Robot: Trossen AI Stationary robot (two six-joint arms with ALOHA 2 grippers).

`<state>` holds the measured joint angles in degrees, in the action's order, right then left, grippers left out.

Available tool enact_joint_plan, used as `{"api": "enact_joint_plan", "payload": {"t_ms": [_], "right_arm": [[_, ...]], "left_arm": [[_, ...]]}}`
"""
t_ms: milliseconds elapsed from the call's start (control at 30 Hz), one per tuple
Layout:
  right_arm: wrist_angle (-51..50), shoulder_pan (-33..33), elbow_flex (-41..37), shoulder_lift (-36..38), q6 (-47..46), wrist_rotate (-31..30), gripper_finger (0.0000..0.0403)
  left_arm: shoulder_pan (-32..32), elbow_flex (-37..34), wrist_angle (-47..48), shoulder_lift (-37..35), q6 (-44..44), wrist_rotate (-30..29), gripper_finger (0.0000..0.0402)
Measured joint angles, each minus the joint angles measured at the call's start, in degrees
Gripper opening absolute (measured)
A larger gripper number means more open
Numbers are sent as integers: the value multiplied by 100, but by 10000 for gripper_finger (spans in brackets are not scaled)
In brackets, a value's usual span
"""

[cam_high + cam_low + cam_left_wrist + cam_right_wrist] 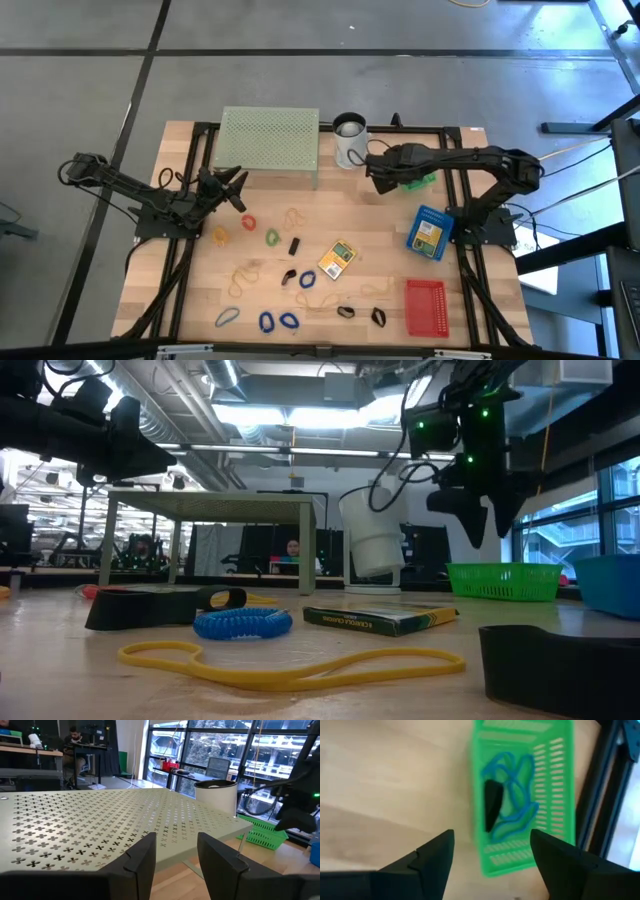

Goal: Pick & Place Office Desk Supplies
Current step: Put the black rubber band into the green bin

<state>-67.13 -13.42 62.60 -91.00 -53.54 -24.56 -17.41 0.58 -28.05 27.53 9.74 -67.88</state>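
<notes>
The office desk supplies lie loose on the wooden table: red [247,222], green [272,237] and blue [267,321] rubber bands, black wide rubber bands and a yellow crayon box [338,258]. My right gripper [492,851] hangs open above the table beside a green basket [525,795] at the far right. In that basket lie blue rubber bands [517,815] and a black band. My left gripper [175,855] stands open and level at the near left corner of the pale green mesh stand [270,140], with nothing between its fingers.
A white cup [349,140] stands between the mesh stand and the green basket [418,182]. A blue basket [430,232] and a red basket [424,305] sit along the right side. A black frame [190,160] runs around the table's edges.
</notes>
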Motion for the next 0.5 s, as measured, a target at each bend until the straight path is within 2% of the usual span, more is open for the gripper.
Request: {"api": "enact_joint_plan", "payload": {"t_ms": [200, 500], "right_arm": [[427, 855, 239, 0, -144, 74, 228], [2424, 2530, 257, 0, -523, 702, 195]], "left_arm": [[0, 0, 0, -1, 0, -1, 139], [-2, 0, 0, 0, 0, 0, 139]]}}
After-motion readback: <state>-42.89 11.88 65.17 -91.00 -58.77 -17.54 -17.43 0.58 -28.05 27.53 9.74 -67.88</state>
